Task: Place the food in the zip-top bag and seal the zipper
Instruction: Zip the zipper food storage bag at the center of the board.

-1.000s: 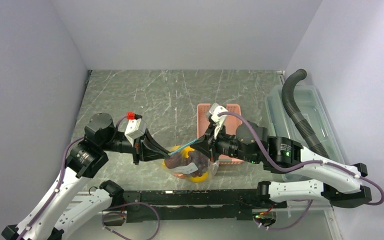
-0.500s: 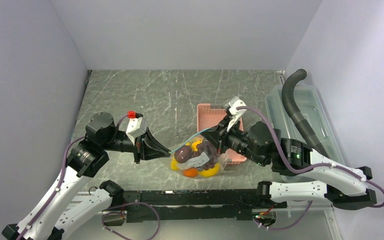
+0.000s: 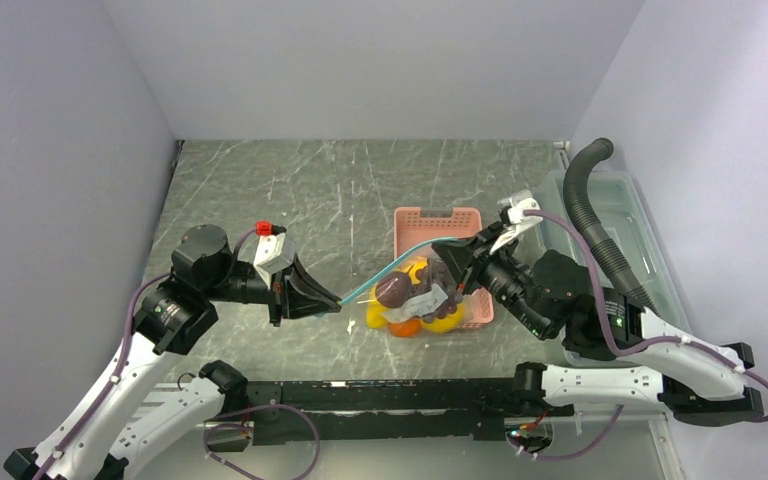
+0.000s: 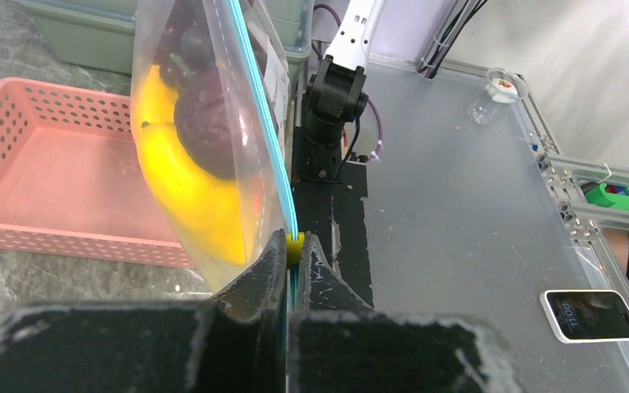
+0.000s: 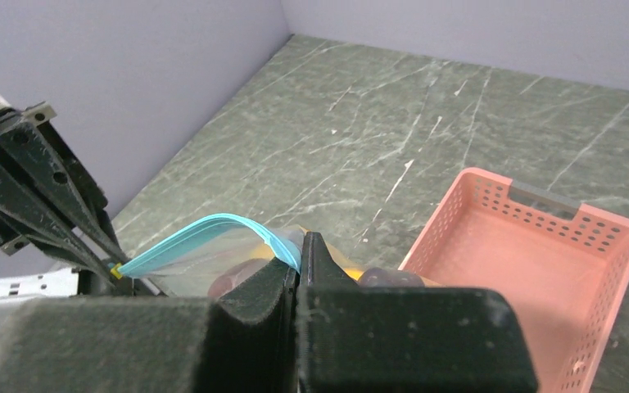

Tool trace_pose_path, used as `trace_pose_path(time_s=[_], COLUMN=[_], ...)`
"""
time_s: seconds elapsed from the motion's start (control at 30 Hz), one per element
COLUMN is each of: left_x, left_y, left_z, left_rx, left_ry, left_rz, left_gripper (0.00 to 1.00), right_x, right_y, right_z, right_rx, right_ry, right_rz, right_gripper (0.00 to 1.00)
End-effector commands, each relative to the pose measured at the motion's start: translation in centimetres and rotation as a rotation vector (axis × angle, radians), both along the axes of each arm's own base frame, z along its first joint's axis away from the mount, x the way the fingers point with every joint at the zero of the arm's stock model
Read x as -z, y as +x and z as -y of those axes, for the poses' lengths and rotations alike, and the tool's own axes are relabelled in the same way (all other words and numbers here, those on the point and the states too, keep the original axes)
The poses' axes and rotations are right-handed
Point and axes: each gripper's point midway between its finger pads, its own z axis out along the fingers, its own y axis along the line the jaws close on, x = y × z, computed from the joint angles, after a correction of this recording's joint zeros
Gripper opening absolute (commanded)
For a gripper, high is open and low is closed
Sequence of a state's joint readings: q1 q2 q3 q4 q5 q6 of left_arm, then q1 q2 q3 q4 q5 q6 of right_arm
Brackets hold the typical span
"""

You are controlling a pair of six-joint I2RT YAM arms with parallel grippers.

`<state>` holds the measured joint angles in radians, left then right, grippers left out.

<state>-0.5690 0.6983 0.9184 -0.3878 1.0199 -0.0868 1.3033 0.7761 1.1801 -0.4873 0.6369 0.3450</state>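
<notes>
The clear zip-top bag (image 3: 418, 303) hangs between my grippers over the table, partly in front of the pink basket. It holds dark grapes (image 3: 394, 290), yellow fruit (image 3: 446, 318) and an orange fruit (image 3: 405, 327). The teal zipper (image 3: 392, 270) bows in a curve between the grippers. My left gripper (image 3: 338, 300) is shut on the zipper's left end, with a small yellow tab (image 4: 295, 244) between its tips (image 4: 295, 250). My right gripper (image 3: 453, 260) is shut on the zipper near the right end (image 5: 301, 255). The bag (image 4: 205, 139) and the zipper (image 5: 201, 233) also show in the wrist views.
A pink perforated basket (image 3: 438, 218) stands right behind the bag; it also shows in the wrist views (image 4: 41, 176) (image 5: 540, 270). A rigid clear bin (image 3: 615, 215) with a grey corrugated hose (image 3: 590, 210) lies at the right. The black arm rail (image 3: 380, 395) runs along the near edge.
My right gripper has pulled the zipper to the right, away from the left gripper. The bag and its fruit have shifted right with it. The left gripper has stayed put.
</notes>
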Motion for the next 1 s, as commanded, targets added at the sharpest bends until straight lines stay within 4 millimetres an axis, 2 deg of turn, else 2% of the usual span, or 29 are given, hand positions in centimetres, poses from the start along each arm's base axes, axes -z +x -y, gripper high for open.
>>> trace_pose_path(time_s=[0.0, 0.37, 0.63, 0.8, 0.97], left_x=[0.4, 0.3, 0.4, 0.4, 0.3], left_y=[-0.8, -0.9, -0.7, -0.3, -0.1], left_z=[-0.2, -0.3, -0.2, -0.2, -0.3], left_rx=[0.026, 0.03, 0.021, -0.001, -0.024], left_ry=[0.015, 0.015, 0.018, 0.02, 0.018], left_rz=[-0.02, -0.021, -0.027, -0.025, -0.016], left_gripper=[0.0, 0.0, 0.01, 0.15, 0.4], right_x=[-4.5, -4.5, -4.4, -4.2, -4.1], right_y=[1.7, 1.9, 1.9, 1.8, 1.7], right_z=[4.0, 7.3, 6.8, 5.9, 4.8], right_rx=[0.188, 0.279, 0.261, 0.235, 0.205], right_ry=[0.207, 0.281, 0.272, 0.256, 0.224], right_rz=[0.046, 0.045, 0.046, 0.044, 0.048], right_gripper=[0.0, 0.0, 0.0, 0.0, 0.0])
